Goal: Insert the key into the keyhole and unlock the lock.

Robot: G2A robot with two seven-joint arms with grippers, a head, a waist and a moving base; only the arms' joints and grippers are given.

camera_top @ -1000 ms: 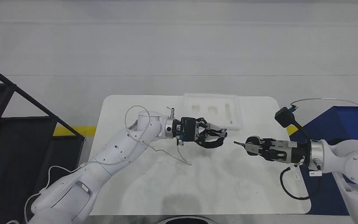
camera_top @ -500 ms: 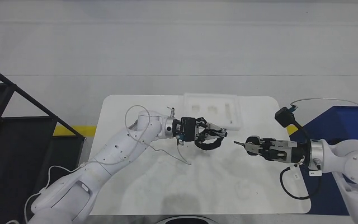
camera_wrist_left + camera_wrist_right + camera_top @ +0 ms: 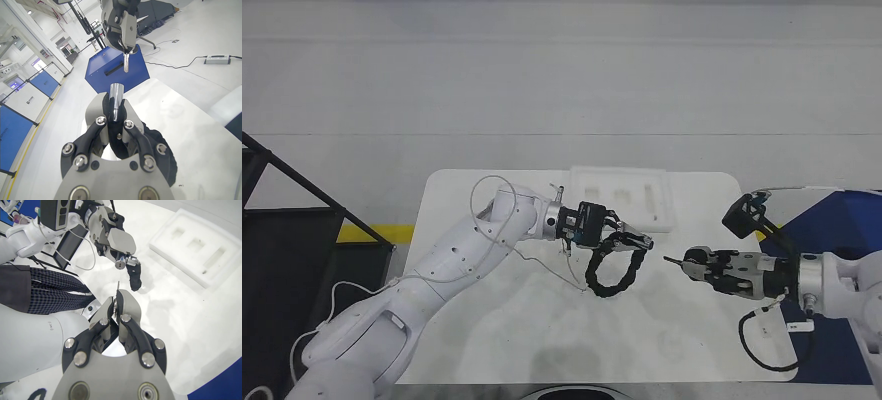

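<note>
White tabletop (image 3: 542, 340) lies under both arms, and we judge this the lining-up step. Our left gripper (image 3: 113, 103) is clamped on the lock (image 3: 116, 94), held above the table with its black cable (image 3: 610, 275) drooping below. Our right gripper (image 3: 115, 299) pinches the key (image 3: 126, 63), blade aimed at the keyhole — near, but apart. Next we need the blade matched to the slot, a straight push, then a turn. Behind, the foam tray (image 3: 667, 200) shows three bare hollows — one with a dark speck.
</note>
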